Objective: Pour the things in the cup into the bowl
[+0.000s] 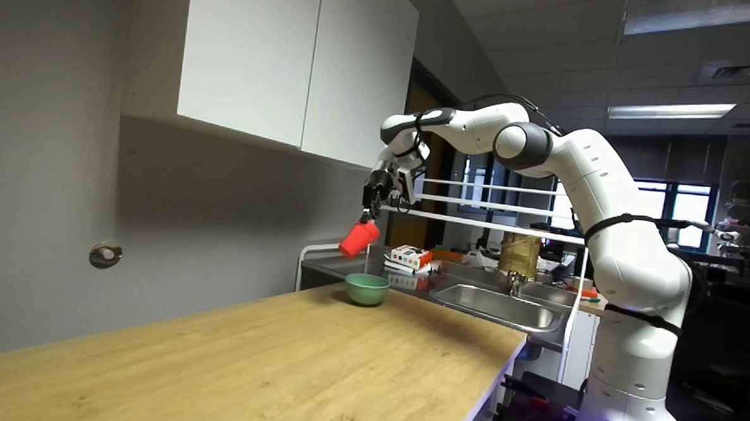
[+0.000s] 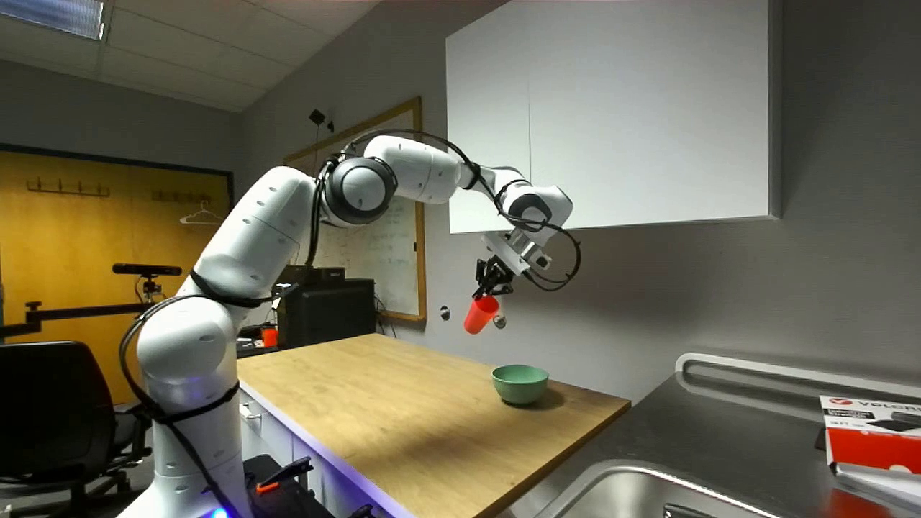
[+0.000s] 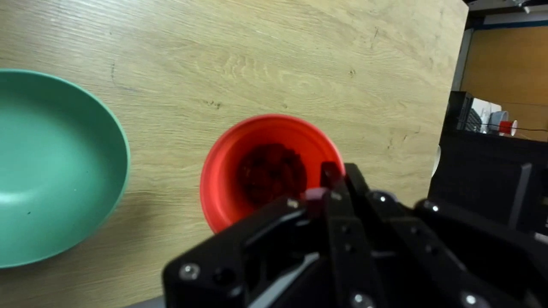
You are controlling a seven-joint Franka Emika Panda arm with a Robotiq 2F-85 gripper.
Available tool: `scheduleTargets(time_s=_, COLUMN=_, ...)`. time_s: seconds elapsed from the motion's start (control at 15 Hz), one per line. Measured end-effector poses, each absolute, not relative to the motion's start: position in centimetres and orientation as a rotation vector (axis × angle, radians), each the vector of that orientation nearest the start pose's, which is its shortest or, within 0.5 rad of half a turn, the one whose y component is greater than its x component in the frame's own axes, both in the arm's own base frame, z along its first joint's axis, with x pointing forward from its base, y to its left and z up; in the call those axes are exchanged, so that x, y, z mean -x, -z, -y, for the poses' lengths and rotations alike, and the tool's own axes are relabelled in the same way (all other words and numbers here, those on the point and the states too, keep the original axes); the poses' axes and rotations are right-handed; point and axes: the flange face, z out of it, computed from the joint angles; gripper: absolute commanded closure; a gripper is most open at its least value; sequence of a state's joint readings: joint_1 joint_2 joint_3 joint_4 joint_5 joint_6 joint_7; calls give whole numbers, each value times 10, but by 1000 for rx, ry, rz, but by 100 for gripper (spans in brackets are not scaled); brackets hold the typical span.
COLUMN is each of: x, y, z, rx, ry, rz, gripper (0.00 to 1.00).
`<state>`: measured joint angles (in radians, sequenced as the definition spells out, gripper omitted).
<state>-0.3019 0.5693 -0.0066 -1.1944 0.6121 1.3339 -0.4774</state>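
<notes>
My gripper (image 1: pixel 368 218) is shut on the wall of the red cup (image 1: pixel 358 240), with one fingertip inside the rim and one outside. The grip also shows in the wrist view (image 3: pixel 336 177). In both exterior views the cup hangs tilted in the air, above the counter and the green bowl (image 1: pixel 366 292). In an exterior view the cup (image 2: pixel 481 315) is up and left of the bowl (image 2: pixel 519 388). In the wrist view the cup (image 3: pixel 222 179) holds small dark reddish pieces at its bottom. The bowl (image 3: pixel 47 171) lies left of it there, with no pieces visible inside.
The bowl stands on a wooden counter (image 1: pixel 267 357) near its end by the wall. Past that end are a dark worktop and a metal sink (image 1: pixel 504 305). A white wall cabinet (image 2: pixel 633 115) hangs close above the arm. A red and white box (image 2: pixel 870 439) lies on the worktop.
</notes>
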Motion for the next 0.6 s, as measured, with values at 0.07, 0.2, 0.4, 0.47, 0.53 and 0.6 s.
scheduleTargets(time_s=0.07, x=-667, y=-439, z=137, rx=2374, ry=-201, rz=216, gripper=98)
scheduleTargets(time_s=0.2, x=-674, y=-419, z=143, rx=2326, ry=-218, rz=202, gripper=98)
scheduleTargets(time_s=0.4, x=-681, y=-392, z=156, rx=2236, ry=-225, rz=176, gripper=98)
scheduleTargets(time_s=0.47, x=-682, y=-386, z=162, rx=2206, ry=-222, rz=168, gripper=98)
scheduleTargets(time_s=0.53, x=-683, y=-382, z=168, rx=2175, ry=-215, rz=161, gripper=98)
scheduleTargets(time_s=0.6, x=-683, y=-379, z=173, rx=2144, ry=-206, rz=155, gripper=98)
